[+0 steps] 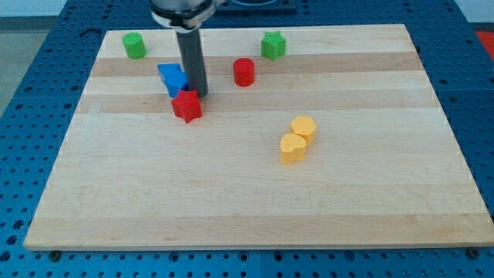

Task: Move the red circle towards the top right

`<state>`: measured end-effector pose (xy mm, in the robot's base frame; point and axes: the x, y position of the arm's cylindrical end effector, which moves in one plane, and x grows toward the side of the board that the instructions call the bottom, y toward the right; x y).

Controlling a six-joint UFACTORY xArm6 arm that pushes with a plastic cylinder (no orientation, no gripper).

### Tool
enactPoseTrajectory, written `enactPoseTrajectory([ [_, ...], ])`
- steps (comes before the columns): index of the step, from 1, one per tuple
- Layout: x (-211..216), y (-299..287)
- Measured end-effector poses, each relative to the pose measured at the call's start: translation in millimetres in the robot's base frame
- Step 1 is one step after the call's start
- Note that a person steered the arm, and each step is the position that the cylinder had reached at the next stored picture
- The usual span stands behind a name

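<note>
Our end effector is only a straight dark rod, so it has nothing that could open or close and it holds nothing. Our tip (pixel 196 93) rests low on the desk (pixel 255 193), at the view's upper left. It stands just beside the blue block (pixel 172 79), on that block's right in the view, and just above the red star (pixel 187 106). We cannot tell whether the tip actually touches either block, since the three sit so close together.

The red circle (pixel 244 72), a short cylinder with a flat round top, stands apart from the tip, to the view's right of the rod and slightly higher in the view. It lies left of the green star (pixel 272 45), which sits near the desk's top edge.

The desk is a pale wooden board made of long glued strips, with visible grain and a smooth matt surface. It rests on a blue perforated base (pixel 31 139).

A green cylinder (pixel 134 45) stands near the top left corner of the board. Two yellow blocks sit touching one another near the middle: an upper yellow block (pixel 303 127) with faceted sides, and a lower yellow block (pixel 292 148) with a notched, heart-like outline. All the blocks look like plain, solid-coloured pieces with crisp edges.
</note>
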<state>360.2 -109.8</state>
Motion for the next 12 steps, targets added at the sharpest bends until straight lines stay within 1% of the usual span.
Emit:
enactPoseTrajectory([
  [1,-22.1,12.1],
  [2,-35.2,55.8],
  [4,-35.8,196.8],
  [5,-36.8,250.4],
  [7,-6.3,253.8],
  [8,-17.9,256.9],
  [10,-84.7,268.7],
  [11,-93.2,273.7],
  [12,-78.5,273.6],
])
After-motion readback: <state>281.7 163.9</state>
